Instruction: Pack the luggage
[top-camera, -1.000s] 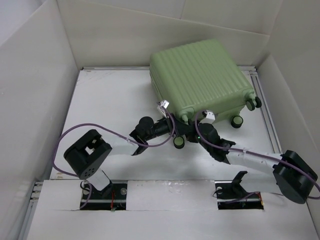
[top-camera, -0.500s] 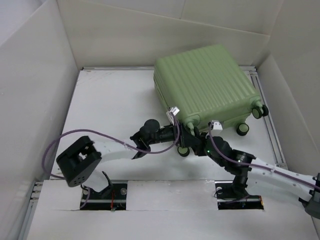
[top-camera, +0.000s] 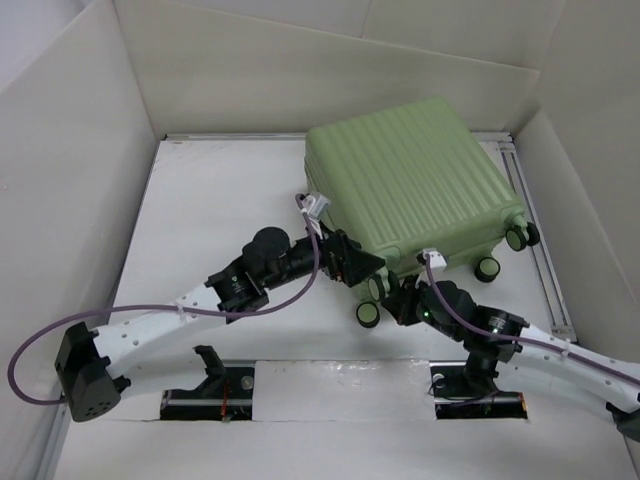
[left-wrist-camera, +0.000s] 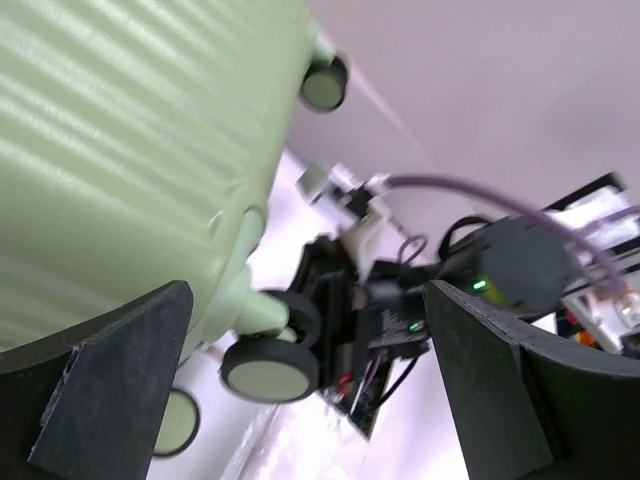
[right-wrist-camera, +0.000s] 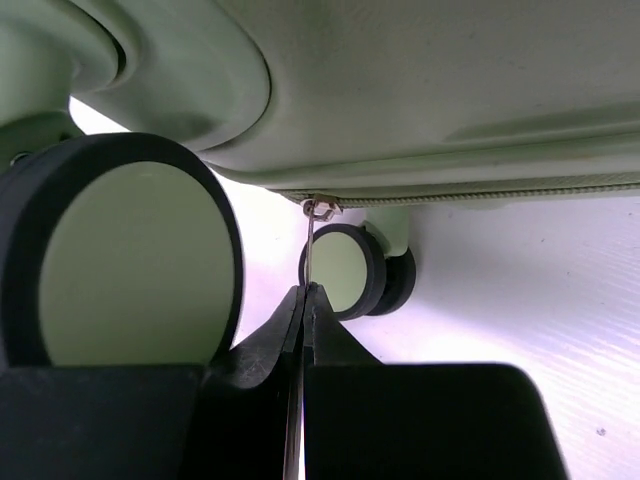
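The luggage (top-camera: 415, 180) is a closed pale green ribbed suitcase lying flat at the back right of the table, its caster wheels (top-camera: 368, 314) facing the arms. My left gripper (top-camera: 358, 264) stands open at its near left corner, with nothing between the fingers; in the left wrist view the shell (left-wrist-camera: 120, 150) and a wheel (left-wrist-camera: 268, 366) lie just beyond the left gripper (left-wrist-camera: 310, 400). My right gripper (top-camera: 396, 300) sits low between the near wheels. The right gripper (right-wrist-camera: 305, 296) is shut on the thin metal zipper pull (right-wrist-camera: 311, 245) hanging from the zipper seam (right-wrist-camera: 450, 194).
White walls box in the table (top-camera: 220, 200) on three sides. A metal rail (top-camera: 546, 265) runs along the right edge, close to the suitcase's right wheels (top-camera: 519, 237). Purple cables (top-camera: 300, 285) loop off both arms. A large wheel (right-wrist-camera: 120, 260) fills the left of the right wrist view.
My left arm has moved up and its gripper has opened wide beside the suitcase corner. The suitcase has shifted slightly to the right. The right gripper stays shut and has moved slightly higher between the wheels.
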